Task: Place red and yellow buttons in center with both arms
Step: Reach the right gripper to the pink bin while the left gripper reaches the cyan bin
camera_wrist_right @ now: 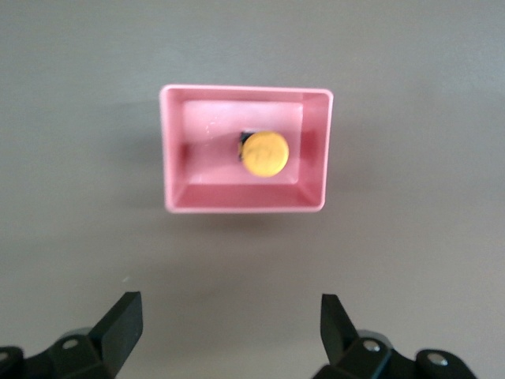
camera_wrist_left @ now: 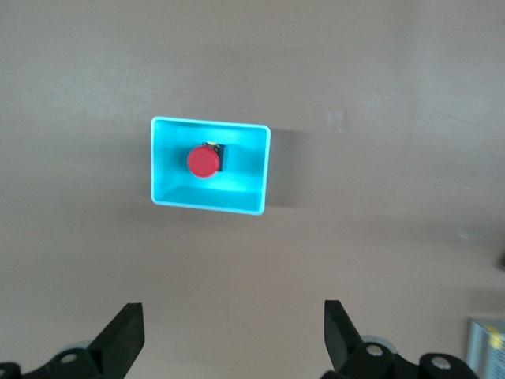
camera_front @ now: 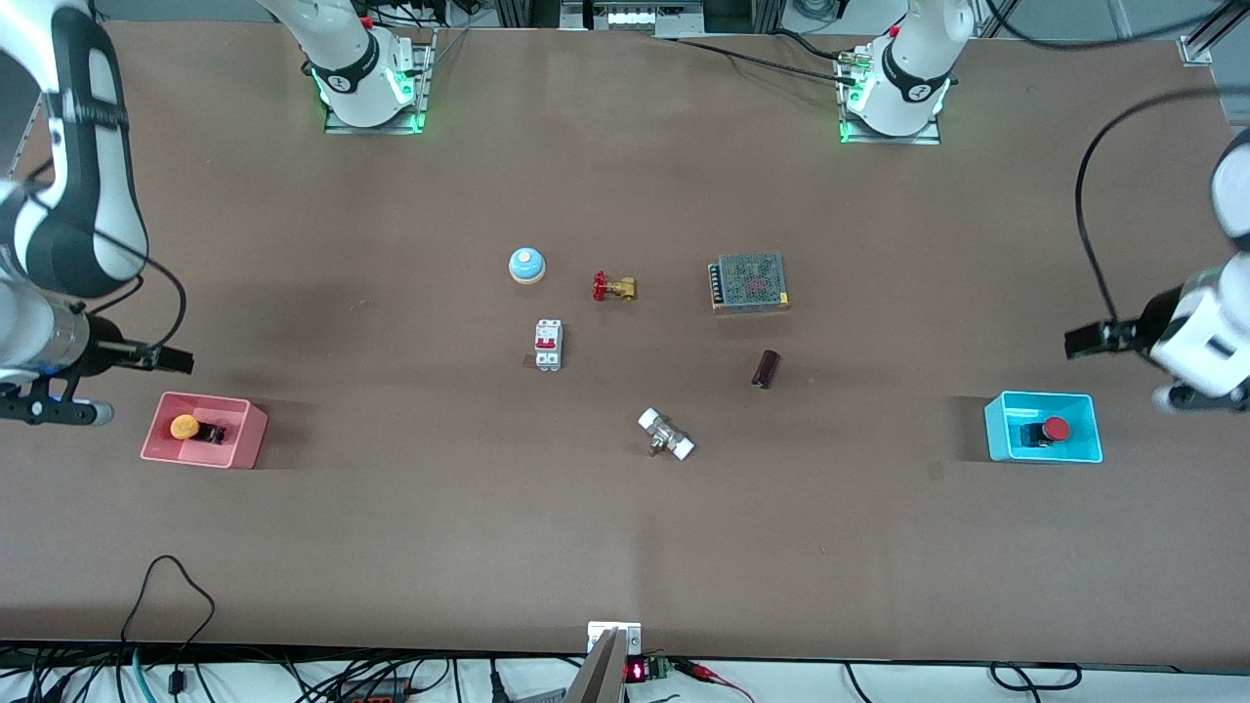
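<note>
The red button (camera_front: pixel 1055 429) lies in the cyan bin (camera_front: pixel 1001 441) at the left arm's end of the table; the left wrist view shows the button (camera_wrist_left: pixel 203 161) in the bin (camera_wrist_left: pixel 209 203). My left gripper (camera_wrist_left: pixel 234 312) is open and empty, up in the air beside this bin (camera_front: pixel 1201 395). The orange-yellow button (camera_front: pixel 185 427) lies in the pink bin (camera_front: pixel 246 436) at the right arm's end; the right wrist view shows it (camera_wrist_right: pixel 264 153) in the bin (camera_wrist_right: pixel 237 199). My right gripper (camera_wrist_right: pixel 231 304) is open and empty, up beside the pink bin (camera_front: pixel 44 408).
On the brown tabletop's middle (camera_front: pixel 625 517) stand a blue-and-white bell (camera_front: pixel 526 265), a brass valve (camera_front: pixel 614 287), a metal mesh box (camera_front: pixel 750 282), a white circuit breaker (camera_front: pixel 548 345), a dark cylinder (camera_front: pixel 766 369) and a white-ended fitting (camera_front: pixel 666 434).
</note>
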### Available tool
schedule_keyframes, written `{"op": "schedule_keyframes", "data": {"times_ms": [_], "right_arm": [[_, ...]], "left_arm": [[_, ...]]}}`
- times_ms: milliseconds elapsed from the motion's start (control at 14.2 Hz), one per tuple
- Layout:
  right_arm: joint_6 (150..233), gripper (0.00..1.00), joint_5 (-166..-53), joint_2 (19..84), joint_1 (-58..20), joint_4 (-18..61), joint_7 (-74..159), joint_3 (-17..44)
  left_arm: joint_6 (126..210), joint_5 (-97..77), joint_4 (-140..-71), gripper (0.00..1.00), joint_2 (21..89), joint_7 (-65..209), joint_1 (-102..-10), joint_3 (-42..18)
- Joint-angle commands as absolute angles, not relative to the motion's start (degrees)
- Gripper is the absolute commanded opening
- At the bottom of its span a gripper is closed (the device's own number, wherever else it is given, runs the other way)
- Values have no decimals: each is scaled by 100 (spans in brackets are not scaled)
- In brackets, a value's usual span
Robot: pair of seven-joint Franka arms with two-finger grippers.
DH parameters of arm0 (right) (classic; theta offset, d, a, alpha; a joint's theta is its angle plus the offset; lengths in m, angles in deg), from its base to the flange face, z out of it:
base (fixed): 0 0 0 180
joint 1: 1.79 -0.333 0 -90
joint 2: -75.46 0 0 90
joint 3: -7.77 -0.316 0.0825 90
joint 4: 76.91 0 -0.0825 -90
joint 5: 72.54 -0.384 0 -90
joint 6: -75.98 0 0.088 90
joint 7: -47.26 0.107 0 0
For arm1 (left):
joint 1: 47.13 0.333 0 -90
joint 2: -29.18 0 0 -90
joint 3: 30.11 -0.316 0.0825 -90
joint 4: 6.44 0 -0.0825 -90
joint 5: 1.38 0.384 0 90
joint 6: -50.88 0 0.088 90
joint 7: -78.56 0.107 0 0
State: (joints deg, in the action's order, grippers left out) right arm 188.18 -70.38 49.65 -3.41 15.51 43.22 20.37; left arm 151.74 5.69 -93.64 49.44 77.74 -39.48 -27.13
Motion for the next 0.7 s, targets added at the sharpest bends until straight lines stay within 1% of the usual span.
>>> {"op": "schedule_keyframes", "data": {"times_ms": [0, 281, 492, 633], "right_arm": [[19119, 100, -7034, 4515, -268, 1300, 4207, 1999], [19901, 100, -7060, 4093, -83, 1283, 4146, 1990], [19964, 100, -7314, 3786, -21, 1037, 4085, 1981], [19999, 100, -7482, 3645, -21, 958, 3988, 1981]], "left_arm": [[15588, 784, -9222, 100, 5439, 7856, -3800, -2695], [16389, 864, -9196, 100, 6081, 8252, -3483, -2686], [16837, 864, -9204, 100, 6555, 8260, -3465, -2695], [16944, 864, -9204, 100, 6723, 8260, -3413, -2695]]}}
